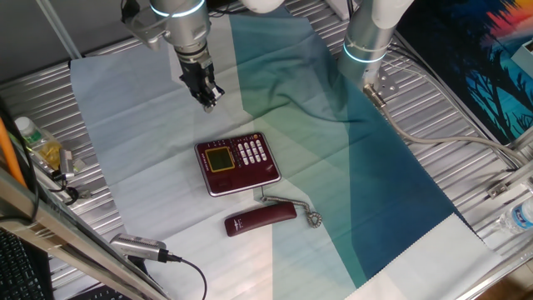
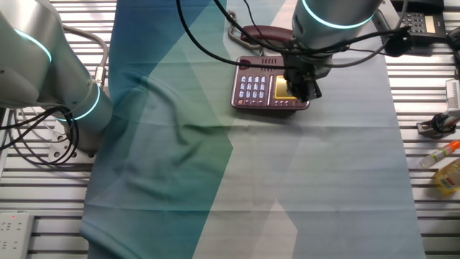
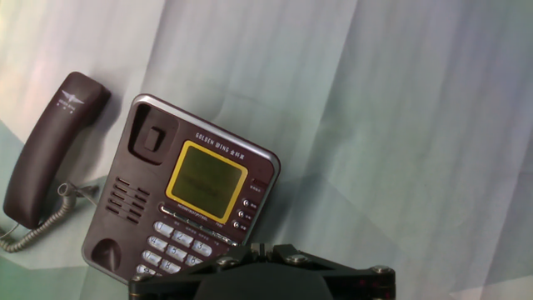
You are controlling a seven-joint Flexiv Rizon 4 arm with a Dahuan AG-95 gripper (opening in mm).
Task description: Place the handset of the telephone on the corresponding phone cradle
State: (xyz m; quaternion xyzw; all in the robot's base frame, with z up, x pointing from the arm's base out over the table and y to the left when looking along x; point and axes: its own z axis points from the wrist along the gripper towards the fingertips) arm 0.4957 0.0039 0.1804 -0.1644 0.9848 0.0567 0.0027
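The dark-red telephone lies on the cloth with its yellowish display and white keys facing up. Its phone cradle is the empty recessed strip beside the display. The handset lies on the cloth just beside that strip, apart from the base, with its silvery coiled cord trailing off one end. My gripper hangs above the cloth on the far side of the phone from the handset. Its fingers are together and hold nothing.
A second robot arm stands at the cloth's edge. A grey cylindrical device with a black cable lies near the front corner. Bottles and another phone sit on the metal table beyond the cloth.
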